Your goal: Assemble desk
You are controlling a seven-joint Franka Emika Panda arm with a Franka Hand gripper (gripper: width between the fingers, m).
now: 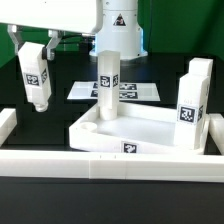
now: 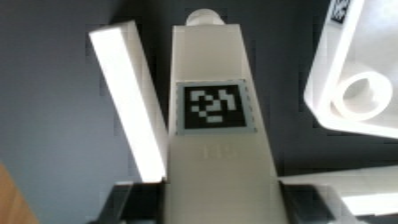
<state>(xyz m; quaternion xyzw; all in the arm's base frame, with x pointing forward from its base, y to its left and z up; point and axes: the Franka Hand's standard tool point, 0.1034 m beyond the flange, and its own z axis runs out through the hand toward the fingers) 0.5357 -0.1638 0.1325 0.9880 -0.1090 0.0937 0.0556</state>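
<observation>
We see the hand (image 2: 205, 200) clamped on a white leg (image 1: 108, 85) held upright | its lower end sits beside the tabletop (image 1: 140, 130) | second leg (image 1: 192, 100) stands at the exterior view's right | tabletop rests on the dark surface (image 1: 60, 110).

White tabletop (image 1: 40, 190) (dark backdrop)

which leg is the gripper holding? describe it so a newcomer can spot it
Start at the square white tabletop in the middle of the exterior view. The held leg stands upright beside it on the exterior view's left, hanging from the arm. Unlike the leg in the middle and the leg at the tabletop's right edge, it is clamped in the gripper.
</observation>
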